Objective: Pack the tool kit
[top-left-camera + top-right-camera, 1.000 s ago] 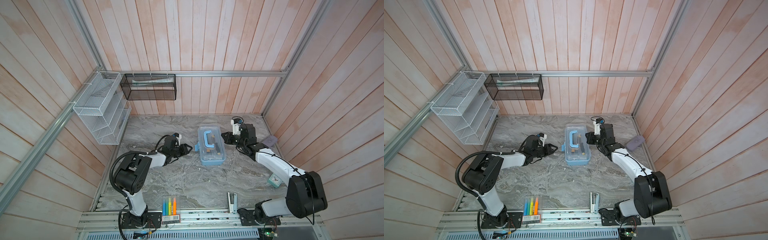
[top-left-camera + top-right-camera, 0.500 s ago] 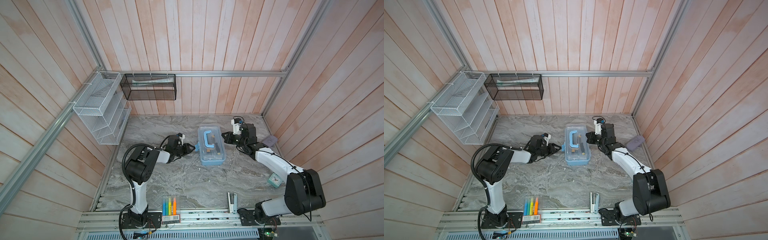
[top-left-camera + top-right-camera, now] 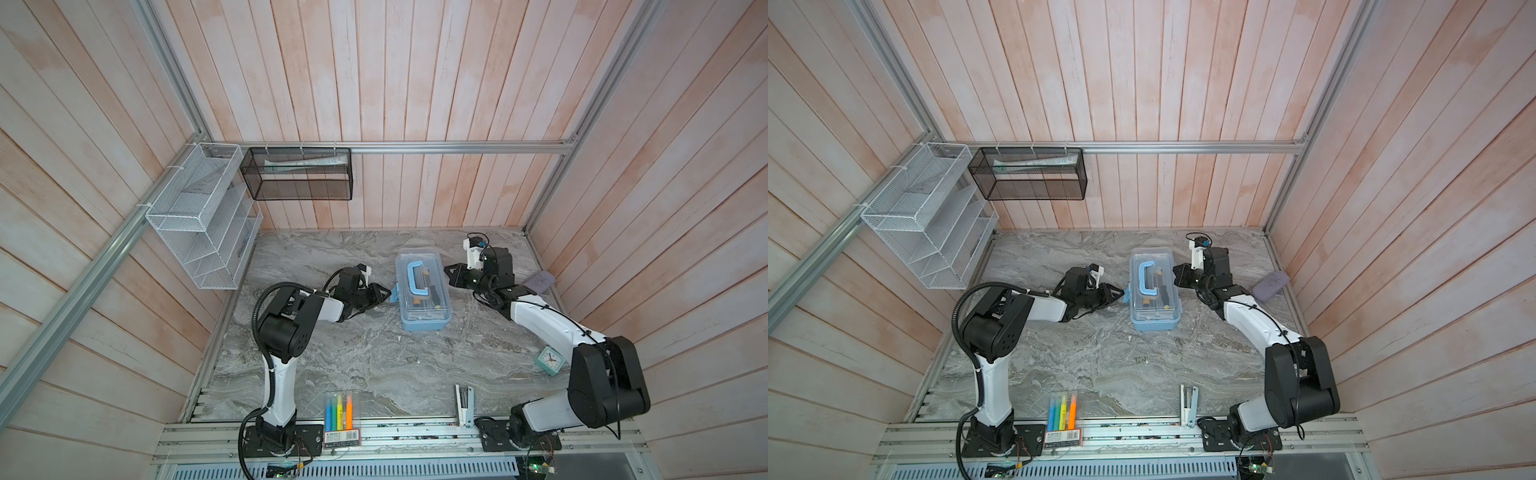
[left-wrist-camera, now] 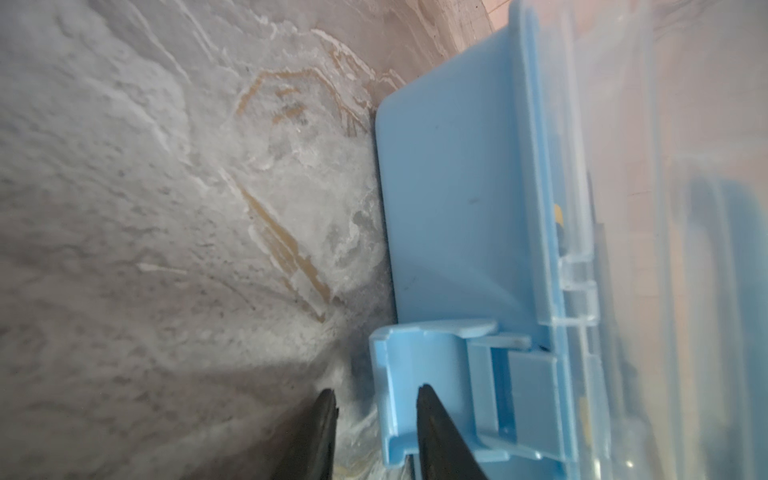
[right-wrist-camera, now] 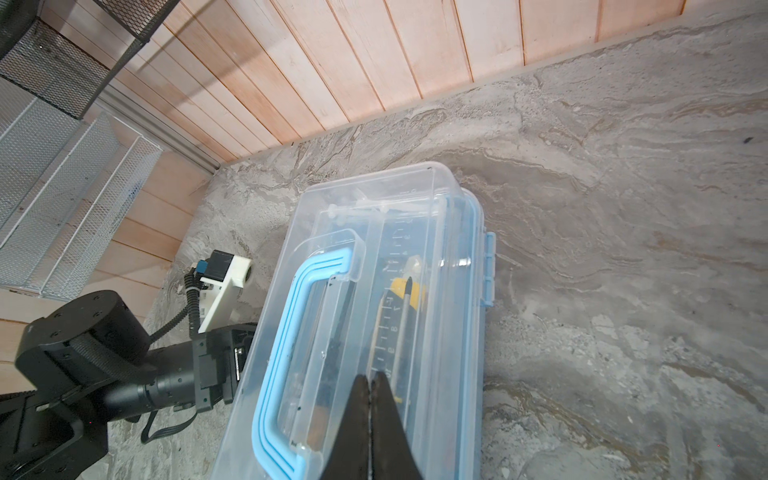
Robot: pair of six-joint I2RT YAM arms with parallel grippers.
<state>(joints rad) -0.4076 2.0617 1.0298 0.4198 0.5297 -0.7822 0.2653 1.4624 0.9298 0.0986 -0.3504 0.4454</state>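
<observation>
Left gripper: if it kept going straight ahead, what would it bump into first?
Probably the blue latch on the side of the box: it sits right ahead of the left gripper, partly between its open jaws. Depth is hard to judge.

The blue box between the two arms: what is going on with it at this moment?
The tool box has its clear lid down, with tools visible inside. The left gripper holds its jaws slightly apart around the edge of the blue side latch, which stands out from the box wall. The right gripper is shut, its tips over the lid on the opposite side, perhaps pressing it down; contact is unclear.
</observation>
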